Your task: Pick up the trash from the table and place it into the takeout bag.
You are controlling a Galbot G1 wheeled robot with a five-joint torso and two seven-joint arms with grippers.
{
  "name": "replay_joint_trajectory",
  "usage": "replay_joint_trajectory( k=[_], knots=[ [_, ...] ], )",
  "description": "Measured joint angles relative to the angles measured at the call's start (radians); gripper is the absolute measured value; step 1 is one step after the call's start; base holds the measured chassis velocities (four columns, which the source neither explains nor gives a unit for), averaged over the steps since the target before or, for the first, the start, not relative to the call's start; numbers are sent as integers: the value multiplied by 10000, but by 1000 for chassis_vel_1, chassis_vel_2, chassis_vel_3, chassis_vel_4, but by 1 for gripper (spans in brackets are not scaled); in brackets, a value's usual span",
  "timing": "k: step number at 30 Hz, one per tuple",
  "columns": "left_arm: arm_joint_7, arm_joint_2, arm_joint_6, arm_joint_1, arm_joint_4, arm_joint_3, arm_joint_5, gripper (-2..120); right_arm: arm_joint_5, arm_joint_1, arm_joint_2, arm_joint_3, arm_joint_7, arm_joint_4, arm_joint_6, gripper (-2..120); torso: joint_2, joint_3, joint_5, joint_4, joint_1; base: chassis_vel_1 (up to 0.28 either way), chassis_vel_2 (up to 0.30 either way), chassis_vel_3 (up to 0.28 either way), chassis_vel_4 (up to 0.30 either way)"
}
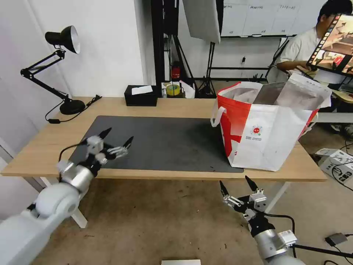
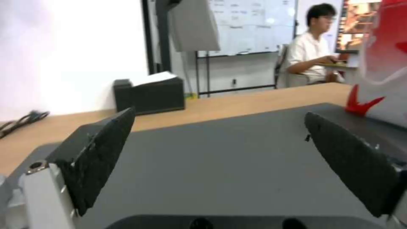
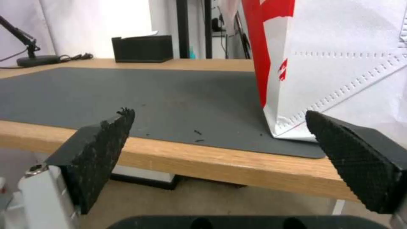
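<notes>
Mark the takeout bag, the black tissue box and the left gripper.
takeout bag (image 1: 272,140): head view, white front panel beside the logo.
black tissue box (image 1: 141,98): head view, front face.
left gripper (image 1: 119,138): head view, midway between its open fingertips, over the mat.

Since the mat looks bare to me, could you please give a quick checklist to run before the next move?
1. Left gripper open, holding nothing, above the mat's left part: ok.
2. Right gripper open, holding nothing, below the table front edge: ok.
3. Bag upright on the table's right end, mouth open: ok.
4. Trash left on the mat: none seen, just dark crumbs: ok.
5. Trash inside the bag: cannot tell.
6. Tissue box at the back edge, away from both grippers: ok.
</notes>
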Motion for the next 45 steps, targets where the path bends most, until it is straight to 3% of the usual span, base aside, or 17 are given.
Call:
replay_joint_trajectory(
  k=[4,16,24,28,45],
  knots=[
    [-237,-466,-414,836,92,-586,544,100,1,-1,0,0,1,0,0,100,0,1,0,-2,1,0,0,0,0],
    [-823,-1302,-847,2675,-244,-1920,691,100,0,0,0,0,1,0,0,100,0,0,1,-1,1,0,0,0,0],
    [-823,-1567,-781,3251,-458,-2212,570,100,0,0,0,0,0,0,0,100,0,0,2,-1,0,0,0,0,0],
    [-833,-1626,-395,3436,-613,-2441,470,100,0,0,0,0,0,0,0,100,1,1,3,-1,1,0,0,0,0],
    [-843,-1621,-305,3408,-637,-2437,435,100,1,0,0,0,1,-1,0,100,-1,1,2,-2,2,0,0,0,0]
  ],
)
